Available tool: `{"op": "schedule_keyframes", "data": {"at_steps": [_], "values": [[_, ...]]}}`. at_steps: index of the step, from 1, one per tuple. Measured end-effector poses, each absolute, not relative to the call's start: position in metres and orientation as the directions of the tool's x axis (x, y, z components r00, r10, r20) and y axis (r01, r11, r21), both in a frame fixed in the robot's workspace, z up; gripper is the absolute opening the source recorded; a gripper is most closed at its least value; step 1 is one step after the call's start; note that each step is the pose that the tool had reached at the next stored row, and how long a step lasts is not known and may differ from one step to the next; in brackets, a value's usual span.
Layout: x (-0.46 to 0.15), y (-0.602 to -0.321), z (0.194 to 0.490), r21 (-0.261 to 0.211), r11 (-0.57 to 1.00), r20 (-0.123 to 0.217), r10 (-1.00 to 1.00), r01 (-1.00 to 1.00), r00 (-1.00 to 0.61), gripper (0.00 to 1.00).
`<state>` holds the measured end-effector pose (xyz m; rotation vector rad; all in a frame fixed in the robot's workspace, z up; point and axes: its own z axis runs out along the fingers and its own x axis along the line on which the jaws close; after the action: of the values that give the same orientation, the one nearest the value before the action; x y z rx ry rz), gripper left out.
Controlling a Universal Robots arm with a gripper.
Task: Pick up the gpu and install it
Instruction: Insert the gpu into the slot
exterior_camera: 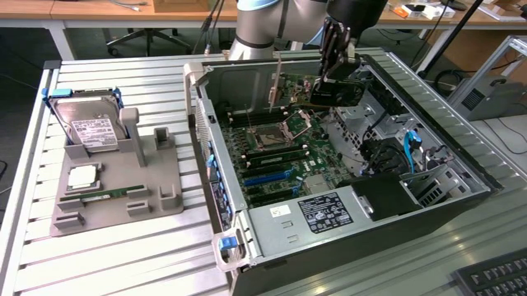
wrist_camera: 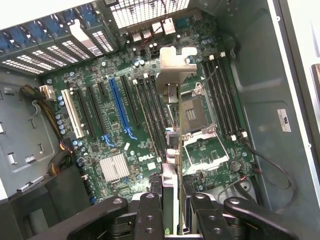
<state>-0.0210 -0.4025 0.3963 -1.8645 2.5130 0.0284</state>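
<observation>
My claw (exterior_camera: 336, 71), clamped on the gpu (wrist_camera: 173, 75), hangs inside the open-topped case (exterior_camera: 239, 83), with free air between the card's lower edge and the motherboard (wrist_camera: 100, 75) beneath me. Directly below sits the CPU socket (wrist_camera: 192, 115), flanked by memory slots. The long blue slot (wrist_camera: 120, 107) to one side lies uncovered. A black cable (wrist_camera: 270, 160) loops along my other side.

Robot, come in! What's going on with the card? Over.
Fingers shut on green circuit-board card with black cooler and silver bracket. Card hangs edge-on over green motherboard inside open computer case, not seated. Nothing seen blocking.
</observation>
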Motion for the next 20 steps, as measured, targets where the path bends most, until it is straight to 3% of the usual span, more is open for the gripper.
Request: {"op": "schedule_keyframes", "data": {"at_steps": [20], "values": [[-0.0209, -0.4025, 0.3963, 0.007, 0.250, -0.021, -0.968, -0.968, -0.250, 0.26]]}}
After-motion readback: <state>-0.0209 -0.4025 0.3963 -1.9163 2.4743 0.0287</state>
